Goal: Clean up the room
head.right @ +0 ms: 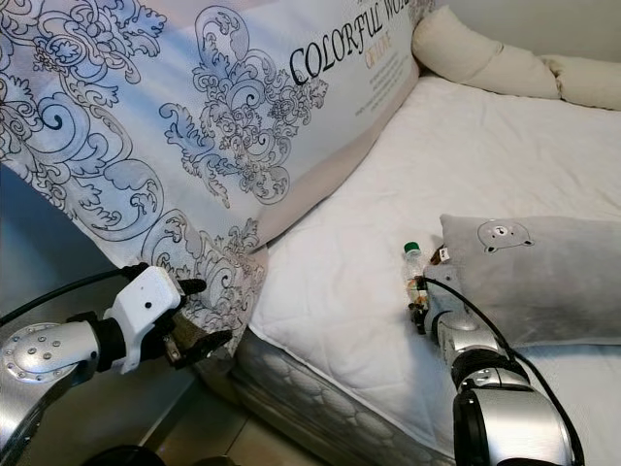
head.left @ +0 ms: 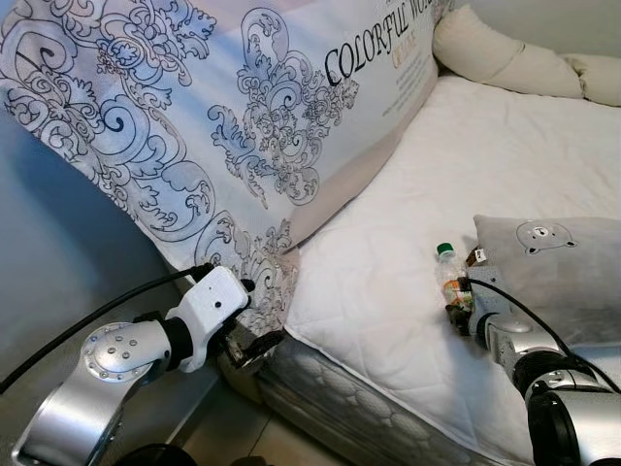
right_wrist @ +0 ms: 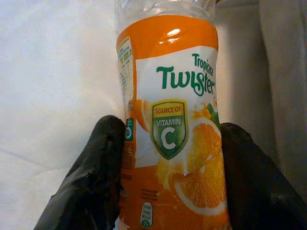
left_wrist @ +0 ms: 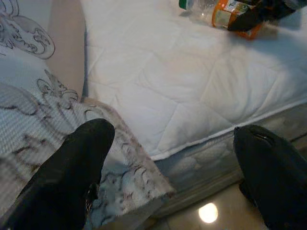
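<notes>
A white bed [head.left: 505, 175] is the landmark. A big patterned pillow [head.left: 213, 107] leans against its near-left side, lettering toward the head. The left end effector [head.left: 254, 320] sits at the pillow's lower corner, by the bed's edge, fingers spread. On the bed, a bottle [head.left: 449, 277] with a green cap lies just beside a grey cushion [head.left: 548, 267]; the right end effector [head.left: 460, 309] grips the bottle's lower end. Cream bolsters [head.left: 514, 60] lie at the head.

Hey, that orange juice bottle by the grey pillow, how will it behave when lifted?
The juice bottle looks clear above its label, so probably near empty and light. Its glossy label may slip between the right gripper fingers. Being round, it would likely roll on the mattress.
</notes>
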Motion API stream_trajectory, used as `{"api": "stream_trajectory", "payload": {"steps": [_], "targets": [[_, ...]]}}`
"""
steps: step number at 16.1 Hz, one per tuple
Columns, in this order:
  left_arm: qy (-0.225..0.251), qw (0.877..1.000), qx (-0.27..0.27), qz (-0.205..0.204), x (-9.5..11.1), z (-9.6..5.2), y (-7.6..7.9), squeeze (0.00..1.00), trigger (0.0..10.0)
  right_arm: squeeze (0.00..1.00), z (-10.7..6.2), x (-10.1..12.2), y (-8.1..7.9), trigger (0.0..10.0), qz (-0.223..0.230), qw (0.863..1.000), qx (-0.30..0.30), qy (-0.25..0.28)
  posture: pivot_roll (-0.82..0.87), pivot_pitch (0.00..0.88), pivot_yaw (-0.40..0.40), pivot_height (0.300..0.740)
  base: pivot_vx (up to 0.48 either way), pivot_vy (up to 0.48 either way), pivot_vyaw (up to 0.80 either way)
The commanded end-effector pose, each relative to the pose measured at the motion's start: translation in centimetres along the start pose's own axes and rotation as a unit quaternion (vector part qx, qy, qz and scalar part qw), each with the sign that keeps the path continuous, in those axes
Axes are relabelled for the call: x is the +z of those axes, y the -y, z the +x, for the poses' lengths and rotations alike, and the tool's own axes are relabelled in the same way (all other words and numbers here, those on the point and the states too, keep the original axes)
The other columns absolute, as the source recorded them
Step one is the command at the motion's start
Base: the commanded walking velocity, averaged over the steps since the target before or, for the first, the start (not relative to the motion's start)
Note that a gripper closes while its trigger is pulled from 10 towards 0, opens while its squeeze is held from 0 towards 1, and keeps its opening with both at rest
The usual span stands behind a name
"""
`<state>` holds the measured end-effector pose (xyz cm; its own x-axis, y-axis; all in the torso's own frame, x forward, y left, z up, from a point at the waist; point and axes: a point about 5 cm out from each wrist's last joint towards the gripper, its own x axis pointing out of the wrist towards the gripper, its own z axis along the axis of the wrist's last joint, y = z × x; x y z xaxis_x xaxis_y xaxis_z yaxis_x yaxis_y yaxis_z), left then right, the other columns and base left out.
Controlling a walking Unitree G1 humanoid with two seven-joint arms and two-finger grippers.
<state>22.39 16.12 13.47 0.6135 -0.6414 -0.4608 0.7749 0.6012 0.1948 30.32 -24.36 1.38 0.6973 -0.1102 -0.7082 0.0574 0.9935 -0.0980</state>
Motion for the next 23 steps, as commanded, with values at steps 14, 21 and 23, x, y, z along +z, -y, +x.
{"api": "stream_trajectory", "payload": {"steps": [14, 21, 23], "targets": [[0.052, 0.965, 0.227, -0.123, -1.8, 3.3, -3.0, 0.00, 10.0, 0.00, -5.4, 2.1, -3.7, 10.0, 0.147, 0.938, 0.079, 0.302, -0.02, 0.000, 0.014, 0.740, 0.000, 0.000, 0.00], [0.076, 0.952, 0.272, -0.117, -1.4, 2.9, -3.8, 0.00, 10.0, 0.00, -8.1, 1.6, -7.1, 10.0, 0.138, 0.930, 0.142, 0.309, -0.01, 0.000, -0.007, 0.740, 0.000, -0.264, 0.00], [0.077, 0.950, 0.279, -0.115, -1.3, 2.8, -3.9, 0.00, 10.0, 0.00, -8.3, 1.9, -7.4, 10.0, 0.126, 0.929, 0.159, 0.308, -0.01, 0.000, -0.010, 0.740, 0.000, -0.319, 0.00]]}}
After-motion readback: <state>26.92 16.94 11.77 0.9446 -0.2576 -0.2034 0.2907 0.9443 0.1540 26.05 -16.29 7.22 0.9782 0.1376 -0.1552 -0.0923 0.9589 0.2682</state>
